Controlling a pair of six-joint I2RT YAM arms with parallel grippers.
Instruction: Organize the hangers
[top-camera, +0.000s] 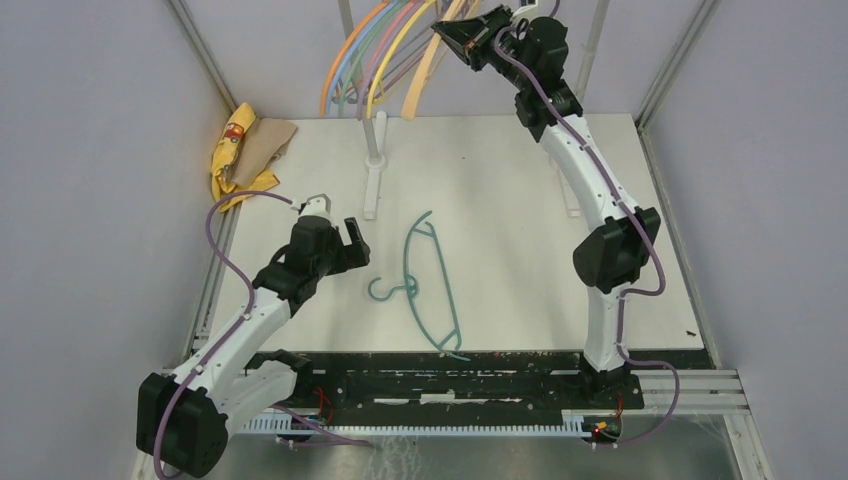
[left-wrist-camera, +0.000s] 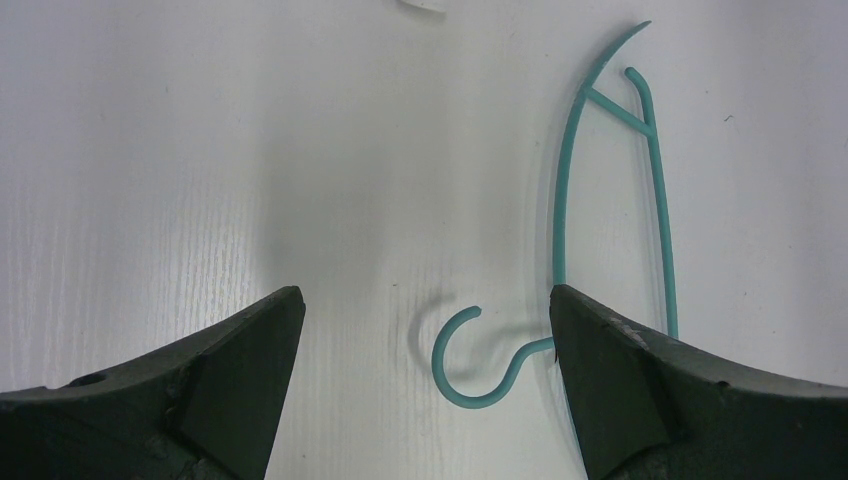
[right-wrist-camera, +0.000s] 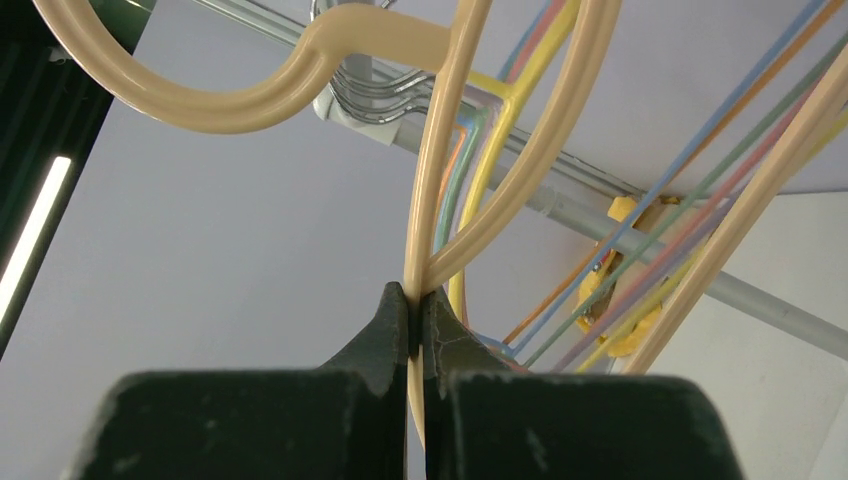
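- White worktop (top-camera: 520, 200) fills the overhead view, grey walls around it, a yellow cloth (top-camera: 235, 150) at its far left corner.
- A teal hanger (top-camera: 407, 270) lies flat near the middle of the worktop, apart from the rest, its hook pointing left.
- The left hand (top-camera: 345, 250) hangs just left of that hook, spread wide and holding nothing.
- Coloured hangers (top-camera: 375, 60) dangle in a bunch at the far edge above the grey rack pole (top-camera: 377, 150).
- The right hand (top-camera: 450, 38) is raised to the right end of that bunch, at a peach hanger (top-camera: 425, 75).
- From the left wrist, the left hand (left-wrist-camera: 425, 295) is open above the bare worktop.
- The teal hanger (left-wrist-camera: 560, 200) lies below it: the hook (left-wrist-camera: 470, 400) sits inside the gap, close to the right finger (left-wrist-camera: 620, 370), which hides the neck, and the body runs away from the hand.
- From the right wrist, the right hand (right-wrist-camera: 415, 300) is pinched tight on a thin strand of the peach hanger (right-wrist-camera: 440, 150).
- Its hook (right-wrist-camera: 250, 105) curves up beside the grey rail (right-wrist-camera: 760, 300); whether it rests on the rail I cannot tell.
- Other hangers (right-wrist-camera: 700, 143) hang just behind.
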